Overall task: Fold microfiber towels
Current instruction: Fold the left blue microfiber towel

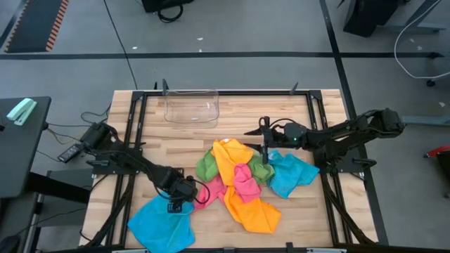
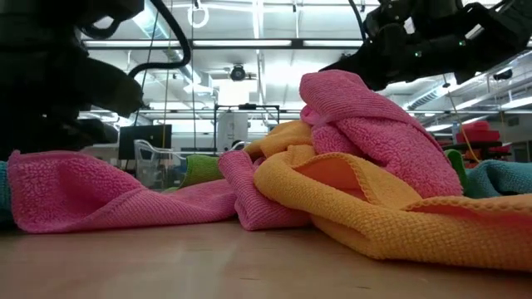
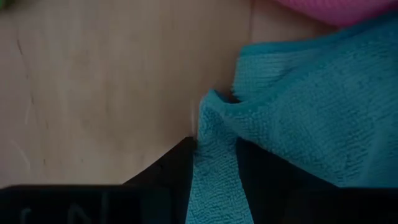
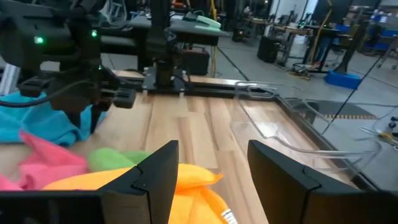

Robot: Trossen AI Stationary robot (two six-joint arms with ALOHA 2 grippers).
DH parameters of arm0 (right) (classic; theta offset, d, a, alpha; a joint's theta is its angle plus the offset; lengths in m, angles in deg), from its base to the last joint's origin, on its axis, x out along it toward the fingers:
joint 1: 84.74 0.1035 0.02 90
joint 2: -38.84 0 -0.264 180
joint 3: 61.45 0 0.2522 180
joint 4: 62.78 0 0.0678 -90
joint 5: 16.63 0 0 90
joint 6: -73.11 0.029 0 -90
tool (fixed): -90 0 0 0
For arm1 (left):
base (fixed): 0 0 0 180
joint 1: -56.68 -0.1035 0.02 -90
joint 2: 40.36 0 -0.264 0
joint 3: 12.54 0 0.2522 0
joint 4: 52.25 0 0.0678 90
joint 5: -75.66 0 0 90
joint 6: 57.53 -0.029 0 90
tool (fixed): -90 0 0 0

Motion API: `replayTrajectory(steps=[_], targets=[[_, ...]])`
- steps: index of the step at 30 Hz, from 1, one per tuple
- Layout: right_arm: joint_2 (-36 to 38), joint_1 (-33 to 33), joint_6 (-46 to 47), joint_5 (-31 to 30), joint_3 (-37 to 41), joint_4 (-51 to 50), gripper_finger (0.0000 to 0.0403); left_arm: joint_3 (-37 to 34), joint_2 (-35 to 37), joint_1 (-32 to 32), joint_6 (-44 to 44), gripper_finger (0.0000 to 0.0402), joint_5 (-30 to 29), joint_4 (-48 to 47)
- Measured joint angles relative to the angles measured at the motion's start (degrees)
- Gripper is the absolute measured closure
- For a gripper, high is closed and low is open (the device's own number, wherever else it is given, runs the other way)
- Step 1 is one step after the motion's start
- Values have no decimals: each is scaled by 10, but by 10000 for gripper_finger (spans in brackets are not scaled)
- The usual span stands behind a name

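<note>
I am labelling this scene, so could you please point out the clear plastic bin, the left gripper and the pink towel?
clear plastic bin (image 1: pixel 191 109), high view, its floor.
left gripper (image 1: pixel 178 205), high view, fingertips at blue towel's edge.
pink towel (image 2: pixel 374 133), low view, raised fold.

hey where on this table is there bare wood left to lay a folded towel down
Bare wood lies along the table's left side, between the clear bin and the left tool pinching the blue towel. More lies right of the bin, behind the open right tool. The middle is crowded with the towel pile.
</note>
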Motion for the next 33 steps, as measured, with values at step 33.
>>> replayTrajectory(steps=[33], targets=[[0,-3,42,37,0,-29,202,-3,66,-106,-33,396,-116,-141]])
